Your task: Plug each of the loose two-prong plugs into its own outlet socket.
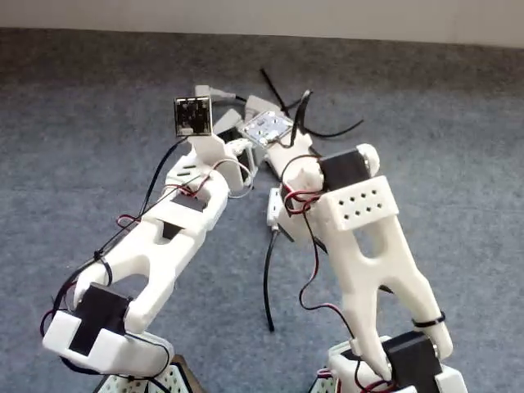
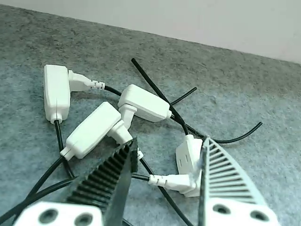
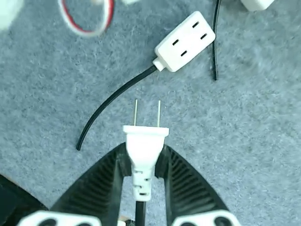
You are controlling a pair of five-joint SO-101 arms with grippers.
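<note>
We saw the L arm [image 1: 164, 237] stretched long and low over the grey carpet [image 1: 458, 164]. It slanted from the near-left corner to a wrist just left of & beyond the outlet socket [image 1: 274, 210]. The left gripper [image 2: 169, 141] gaped wide w/ nothing clamped, black finger [image 2: 113, 172] on one side and pale ribbed finger [image 2: 221, 174] on the other. Btwn them lay a plug [image 2: 171, 181] on its cord, already plugged into a small white socket block [image 2: 187, 155]. Whether the pale finger touched that block we could not tell. Beyond the outlet socket sat a heap of white plug bodies [image 2: 141, 101] & black leads, several lying against each other.

The R arm [image 1: 368, 237] rose from the near-right base, elbow high, then folded fwd & down over the outlet socket. The right gripper [image 3: 142, 153] was closed tight on a two-prong plug [image 3: 143, 139], pinching its body from both sides. The prongs [image 3: 136, 113] stuck out free, aimed roughly toward the outlet socket but well short of it. The socket lay askew to the prongs w/ slots facing up. Its black cord [image 3: 113, 101] curved back to a loose end near the gripper.
</note>
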